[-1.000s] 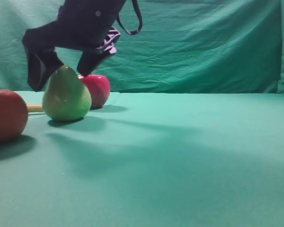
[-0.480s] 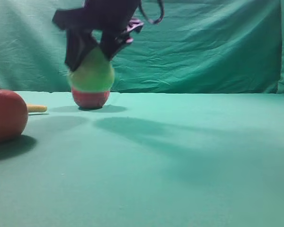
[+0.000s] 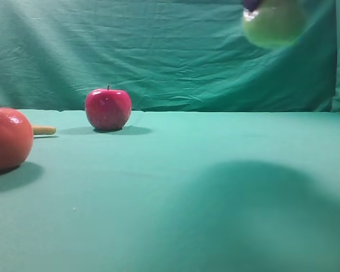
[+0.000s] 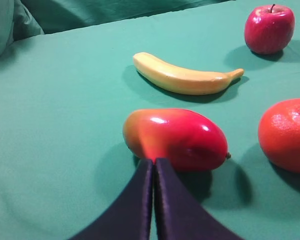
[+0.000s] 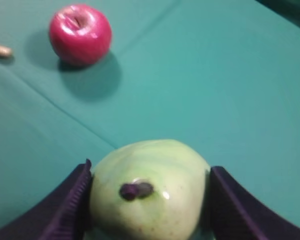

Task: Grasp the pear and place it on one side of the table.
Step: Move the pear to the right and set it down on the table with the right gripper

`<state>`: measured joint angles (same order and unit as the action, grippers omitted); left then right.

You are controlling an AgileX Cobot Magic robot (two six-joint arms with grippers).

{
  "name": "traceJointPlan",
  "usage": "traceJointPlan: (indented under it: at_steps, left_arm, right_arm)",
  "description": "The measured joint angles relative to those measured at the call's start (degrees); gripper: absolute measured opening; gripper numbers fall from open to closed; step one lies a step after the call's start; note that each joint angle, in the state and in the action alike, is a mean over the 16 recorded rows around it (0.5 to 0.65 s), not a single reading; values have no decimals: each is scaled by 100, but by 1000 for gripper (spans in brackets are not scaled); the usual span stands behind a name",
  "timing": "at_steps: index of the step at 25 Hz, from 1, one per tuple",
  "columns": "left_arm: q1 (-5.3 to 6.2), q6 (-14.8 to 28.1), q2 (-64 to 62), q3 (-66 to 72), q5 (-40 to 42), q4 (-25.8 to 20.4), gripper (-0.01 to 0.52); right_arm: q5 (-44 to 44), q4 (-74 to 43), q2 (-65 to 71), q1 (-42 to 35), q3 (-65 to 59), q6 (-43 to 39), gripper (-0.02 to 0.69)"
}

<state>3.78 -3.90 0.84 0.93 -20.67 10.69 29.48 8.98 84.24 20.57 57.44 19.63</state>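
The glossy yellow-green pear [image 5: 149, 192] is being gripped by the right gripper [image 5: 149, 200], its dark fingers [image 5: 67, 202] pressed against both rounded flanks, stem end facing the camera. In the exterior high view the pear [image 3: 272, 22] is being held blurred at the upper right, well above the smooth teal counter [image 3: 215, 198]. At the left of that frame a round red apple [image 3: 107, 109] is sitting on the cloth. The left gripper [image 4: 154, 200] is being kept closed, fingers together, just beside a shiny red-yellow oval mango [image 4: 175, 139]; a curved yellow banana [image 4: 182, 79] and a dimpled orange [image 4: 286, 134] are lying near.
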Motion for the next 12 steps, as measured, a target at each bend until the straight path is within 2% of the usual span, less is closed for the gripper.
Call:
traceJointPlan:
  at_steps: [6, 12]
  left_arm:
    - [0, 0, 0, 0, 0, 0, 0]
    - [0, 0, 0, 0, 0, 0, 0]
  right_arm:
    - [-907, -6, -336, -596, -1506, -81, 433]
    - [-1737, 19, -87, -785, -2130, -104, 433]
